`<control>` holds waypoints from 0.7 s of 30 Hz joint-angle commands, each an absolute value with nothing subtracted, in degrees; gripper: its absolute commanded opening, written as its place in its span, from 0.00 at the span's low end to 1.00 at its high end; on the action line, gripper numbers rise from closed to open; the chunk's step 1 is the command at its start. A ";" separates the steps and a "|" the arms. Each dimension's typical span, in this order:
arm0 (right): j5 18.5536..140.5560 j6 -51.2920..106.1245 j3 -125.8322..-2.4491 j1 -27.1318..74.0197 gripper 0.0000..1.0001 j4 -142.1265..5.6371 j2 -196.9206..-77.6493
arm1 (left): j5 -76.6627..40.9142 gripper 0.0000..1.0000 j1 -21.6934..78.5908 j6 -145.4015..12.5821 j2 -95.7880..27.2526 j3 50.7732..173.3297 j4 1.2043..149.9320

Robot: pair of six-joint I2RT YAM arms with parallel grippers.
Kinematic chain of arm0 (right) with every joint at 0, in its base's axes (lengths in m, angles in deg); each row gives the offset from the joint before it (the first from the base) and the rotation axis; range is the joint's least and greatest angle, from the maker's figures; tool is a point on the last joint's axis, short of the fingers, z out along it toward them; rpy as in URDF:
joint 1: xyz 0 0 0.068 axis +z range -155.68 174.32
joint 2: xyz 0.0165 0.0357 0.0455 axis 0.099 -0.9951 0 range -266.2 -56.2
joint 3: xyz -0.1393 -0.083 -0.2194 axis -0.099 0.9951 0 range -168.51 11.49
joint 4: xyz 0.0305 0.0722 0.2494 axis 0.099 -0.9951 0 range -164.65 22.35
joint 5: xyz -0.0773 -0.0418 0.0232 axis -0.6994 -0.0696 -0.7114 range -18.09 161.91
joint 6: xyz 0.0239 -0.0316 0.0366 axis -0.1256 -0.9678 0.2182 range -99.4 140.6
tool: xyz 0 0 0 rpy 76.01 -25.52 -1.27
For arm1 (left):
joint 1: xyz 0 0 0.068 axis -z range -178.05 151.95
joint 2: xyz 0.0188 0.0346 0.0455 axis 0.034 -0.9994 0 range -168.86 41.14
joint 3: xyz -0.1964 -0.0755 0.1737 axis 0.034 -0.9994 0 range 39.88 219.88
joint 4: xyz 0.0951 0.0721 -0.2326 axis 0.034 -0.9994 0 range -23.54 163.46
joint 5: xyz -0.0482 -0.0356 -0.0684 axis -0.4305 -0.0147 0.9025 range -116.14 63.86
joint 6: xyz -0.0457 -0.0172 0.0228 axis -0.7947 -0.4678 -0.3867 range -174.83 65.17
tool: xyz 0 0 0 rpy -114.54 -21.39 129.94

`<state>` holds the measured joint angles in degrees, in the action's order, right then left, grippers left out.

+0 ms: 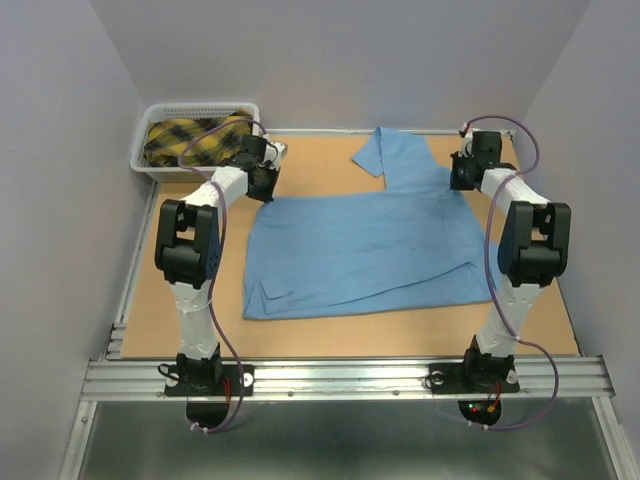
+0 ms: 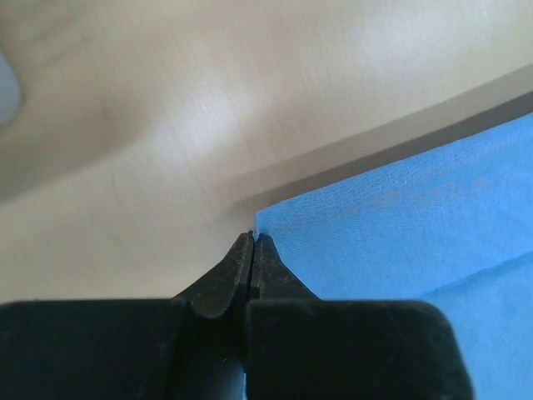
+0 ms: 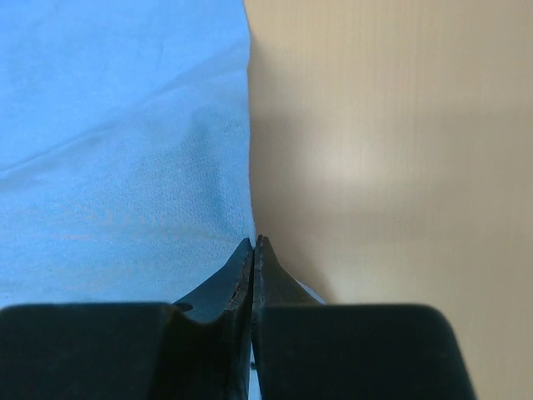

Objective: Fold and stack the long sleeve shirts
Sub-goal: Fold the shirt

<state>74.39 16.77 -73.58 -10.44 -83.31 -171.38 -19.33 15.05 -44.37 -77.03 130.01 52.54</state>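
Your left gripper (image 2: pixel 252 237) is pinched shut on the far-left corner of the light blue shirt (image 1: pixel 370 245), your right gripper (image 3: pixel 254 242) on its far-right edge. The shirt lies spread flat on the table (image 1: pixel 320 160) — matched holds, probably for folding it toward you.

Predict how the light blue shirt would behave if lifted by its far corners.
Probably floppy: the light blue shirt lies flat with soft creases, so its middle would likely sag. Seemingly light, since the cloth looks thin.

shirt (image 2: pixel 400 242) cut off at edges (2 wrist views), plaid cloth (image 1: pixel 190 140) partly behind left arm (image 1: pixel 218 188)
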 commanded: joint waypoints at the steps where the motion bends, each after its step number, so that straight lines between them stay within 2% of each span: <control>1: 70.86 17.26 -75.17 -10.96 0.01 -81.89 -165.37 | -23.50 0.00 14.25 -45.25 -69.35 127.87 53.77; 21: 70.69 28.24 -58.65 -10.96 0.01 -81.27 -153.33 | -24.20 0.00 14.34 -51.84 -56.42 111.78 59.31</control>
